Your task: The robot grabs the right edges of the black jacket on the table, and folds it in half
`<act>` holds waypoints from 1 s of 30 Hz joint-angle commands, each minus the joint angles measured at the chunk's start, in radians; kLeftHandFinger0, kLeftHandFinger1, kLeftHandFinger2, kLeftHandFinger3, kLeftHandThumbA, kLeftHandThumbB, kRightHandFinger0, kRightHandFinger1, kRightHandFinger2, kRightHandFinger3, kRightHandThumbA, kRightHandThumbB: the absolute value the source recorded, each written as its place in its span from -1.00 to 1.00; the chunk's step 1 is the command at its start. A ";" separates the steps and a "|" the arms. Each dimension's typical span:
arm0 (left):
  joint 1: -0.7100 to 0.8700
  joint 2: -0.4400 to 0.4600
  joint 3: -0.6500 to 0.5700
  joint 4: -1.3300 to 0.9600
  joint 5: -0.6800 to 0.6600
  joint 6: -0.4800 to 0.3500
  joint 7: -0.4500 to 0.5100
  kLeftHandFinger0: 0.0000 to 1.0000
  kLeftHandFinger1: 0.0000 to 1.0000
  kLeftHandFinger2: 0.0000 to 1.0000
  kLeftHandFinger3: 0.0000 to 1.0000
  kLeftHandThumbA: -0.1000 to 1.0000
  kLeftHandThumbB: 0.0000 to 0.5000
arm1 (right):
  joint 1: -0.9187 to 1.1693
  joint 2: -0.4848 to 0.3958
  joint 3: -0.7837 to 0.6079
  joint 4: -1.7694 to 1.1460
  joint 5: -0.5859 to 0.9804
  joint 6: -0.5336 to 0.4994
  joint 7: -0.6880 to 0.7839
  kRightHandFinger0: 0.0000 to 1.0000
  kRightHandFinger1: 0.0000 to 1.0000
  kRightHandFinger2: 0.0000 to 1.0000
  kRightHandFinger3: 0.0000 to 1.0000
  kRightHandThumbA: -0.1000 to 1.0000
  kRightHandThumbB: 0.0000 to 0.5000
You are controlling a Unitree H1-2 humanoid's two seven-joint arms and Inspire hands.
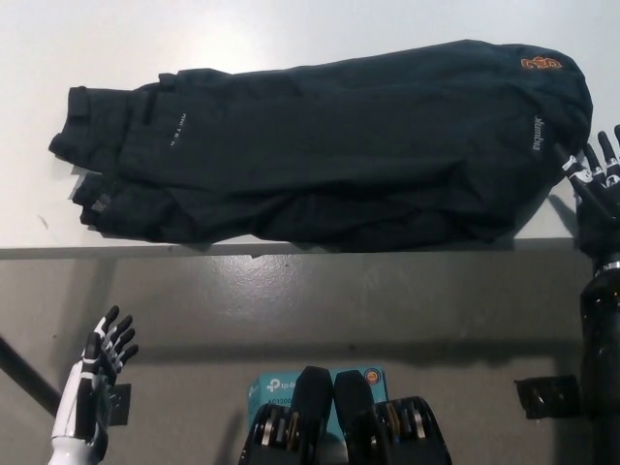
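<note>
Black fabric jacket (pixel 329 145) lies spread on the white table (pixel 291 29), its long axis running left to right, its near hem at the table's near edge. Its right end, bearing a small orange logo (pixel 541 64), sits just left of the black right hand (pixel 599 189), whose fingers are spread and hold nothing. That hand is close beside the jacket. The white left hand (pixel 92 383) rests open below the table, at the near left.

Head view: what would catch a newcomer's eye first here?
The black jacket dominates, spread across the white table and reaching its near edge, with an orange logo at its far right. The black right hand hovers open by the jacket's right edge; the white left hand rests open, low at the left.
</note>
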 commanded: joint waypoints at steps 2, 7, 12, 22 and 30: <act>0.002 0.011 -0.002 -0.051 0.005 -0.029 -0.005 1.00 1.00 1.00 1.00 1.00 -0.34 | -0.036 -0.007 -0.015 -0.001 0.069 0.020 0.055 1.00 1.00 1.00 1.00 1.00 -0.01; -0.003 0.013 0.001 -0.046 -0.004 -0.034 -0.008 1.00 1.00 1.00 1.00 1.00 -0.32 | -0.062 -0.010 -0.034 0.058 0.113 0.038 0.085 1.00 1.00 1.00 1.00 1.00 -0.04; -0.006 0.014 0.002 -0.046 -0.009 -0.030 -0.011 1.00 1.00 1.00 1.00 1.00 -0.30 | -0.089 -0.014 -0.062 0.133 0.152 0.058 0.111 1.00 1.00 1.00 1.00 1.00 0.10; -0.008 0.012 0.000 -0.049 -0.001 -0.031 -0.006 1.00 1.00 1.00 1.00 1.00 -0.37 | -0.146 -0.020 -0.110 0.260 0.198 0.080 0.150 1.00 1.00 1.00 1.00 1.00 0.16; -0.017 0.016 -0.002 -0.045 0.004 -0.040 -0.009 1.00 1.00 1.00 1.00 1.00 -0.34 | -0.197 0.002 -0.163 0.211 0.301 0.183 0.151 1.00 1.00 1.00 1.00 1.00 0.24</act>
